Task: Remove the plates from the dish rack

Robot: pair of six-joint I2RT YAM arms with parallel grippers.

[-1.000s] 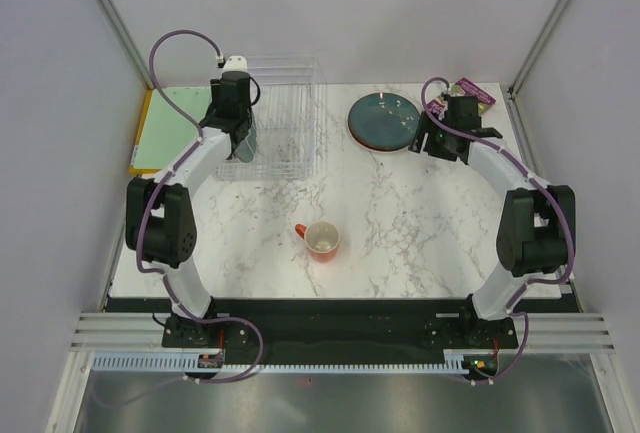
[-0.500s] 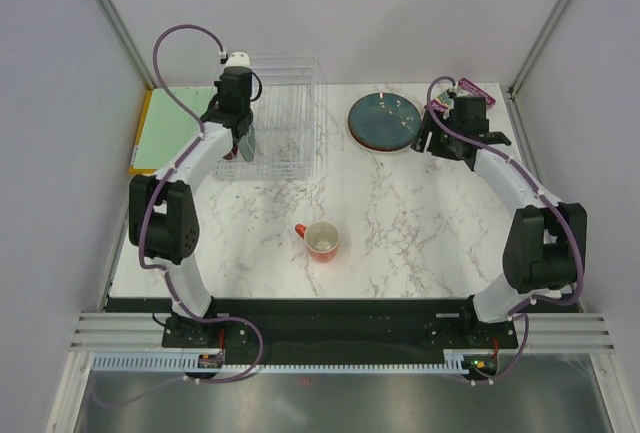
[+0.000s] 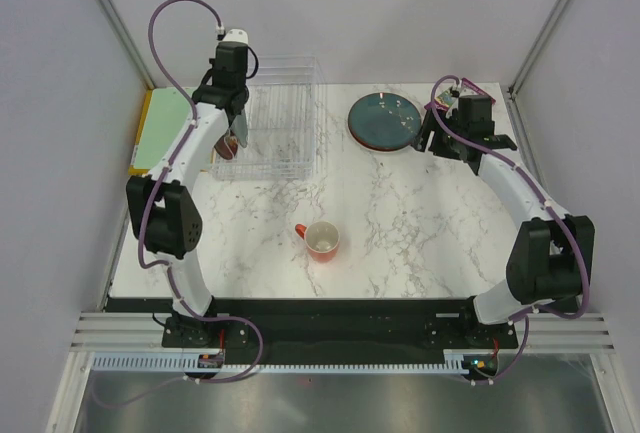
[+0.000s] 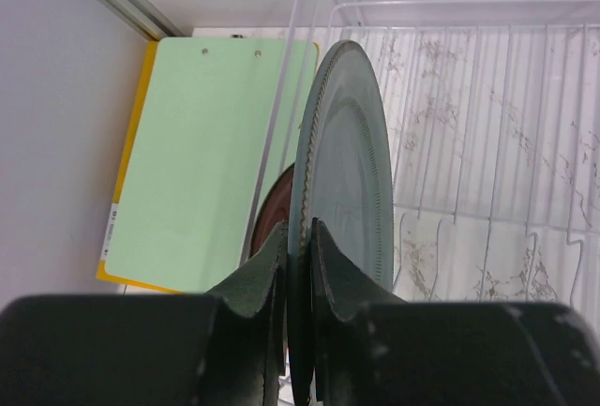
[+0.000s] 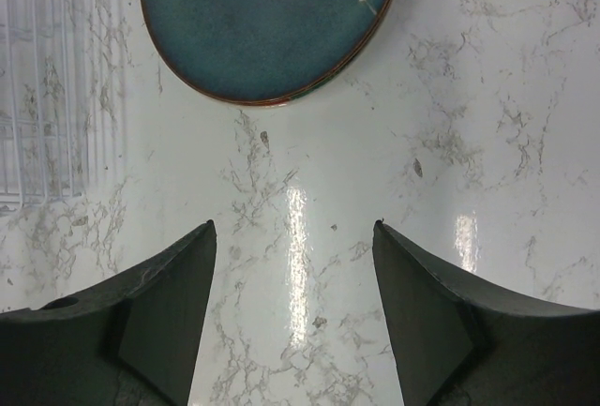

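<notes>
My left gripper (image 4: pixel 300 237) is shut on the rim of the grey-teal plate (image 4: pixel 342 181) and holds it on edge in the left end of the clear dish rack (image 4: pixel 487 143). In the top view the left gripper (image 3: pixel 236 123) hides most of that plate. A red plate (image 4: pixel 270 209) stands in the rack below it and also shows in the top view (image 3: pixel 229 147). The dark teal plate (image 3: pixel 385 120) lies flat on the table right of the dish rack (image 3: pixel 285 123). My right gripper (image 5: pixel 292 228) is open and empty over bare table, just near of the dark teal plate (image 5: pixel 267 22).
A flat green board (image 3: pixel 165 131) lies left of the rack. An orange-red mug (image 3: pixel 322 240) stands mid-table. A purple packet (image 3: pixel 480 91) lies at the back right corner, behind my right gripper (image 3: pixel 433 139). White walls close in both sides.
My left gripper has lifted the grey-teal plate a little way up in the rack, uncovering the red plate below. My right arm has risen a little.
</notes>
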